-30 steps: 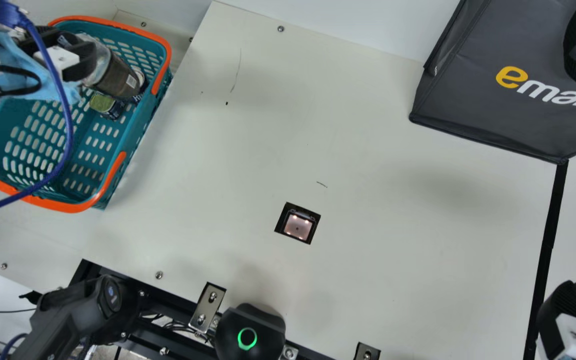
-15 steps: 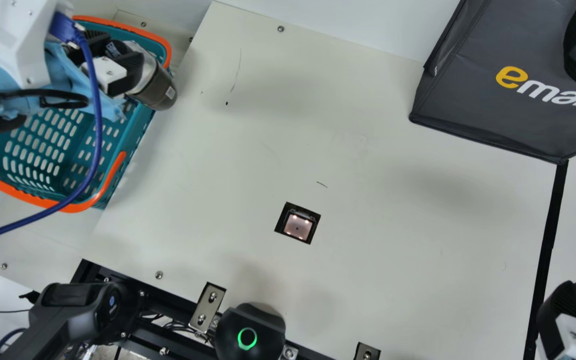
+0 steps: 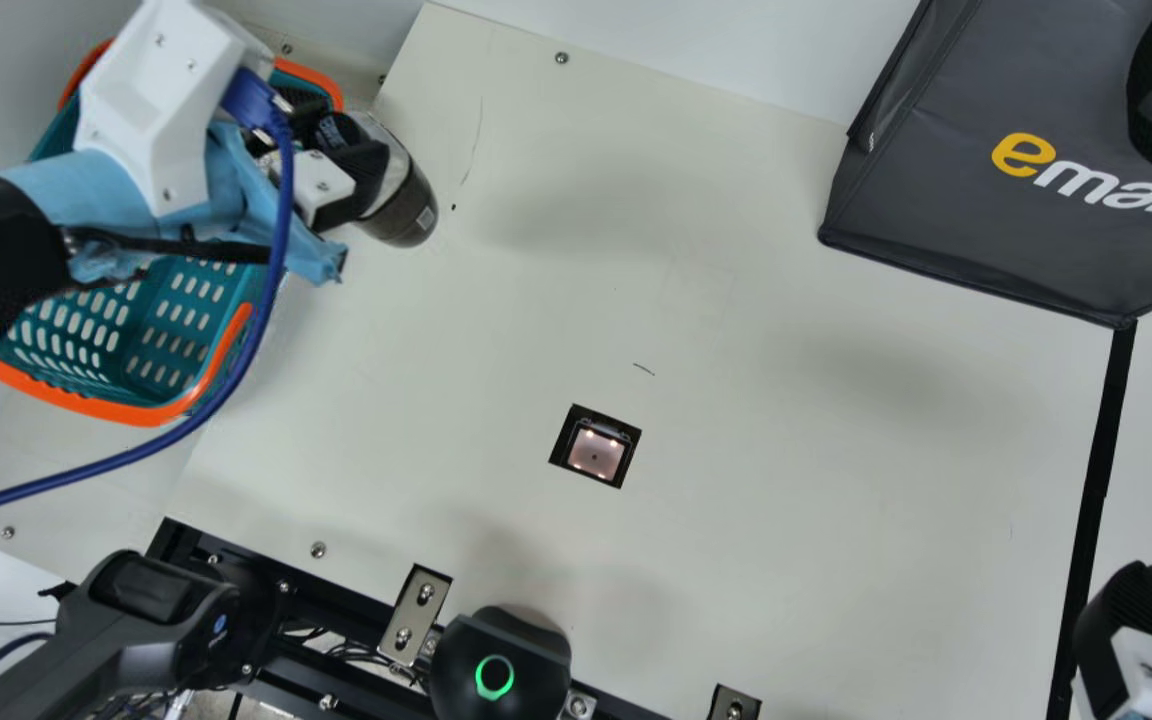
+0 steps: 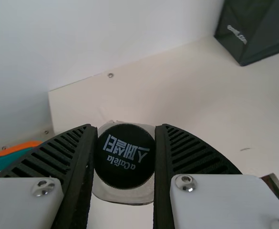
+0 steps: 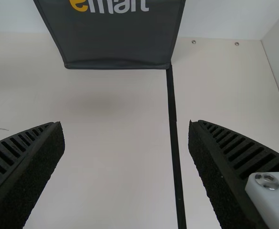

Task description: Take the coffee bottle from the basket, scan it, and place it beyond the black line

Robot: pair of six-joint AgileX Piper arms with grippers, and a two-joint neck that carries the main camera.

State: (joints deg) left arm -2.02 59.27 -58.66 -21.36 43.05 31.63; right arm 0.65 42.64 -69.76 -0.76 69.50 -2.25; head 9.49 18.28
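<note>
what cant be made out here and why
- Part of teal plastic basket, main view: behind left arm
- Sides of clear coffee bottle, left wrist view: partly behind left gripper
- Top of grey fabric bag, main view: cut by edge
- Near end of black line, main view: cut by edge

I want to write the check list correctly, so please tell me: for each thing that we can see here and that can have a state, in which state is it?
Coffee bottle: capped, held.
Left pincer: shut on the bottle.
Right pincer: open.
Basket: upright.
Scanner window: lit.
Bag: upright.
Green ring: lit.
</note>
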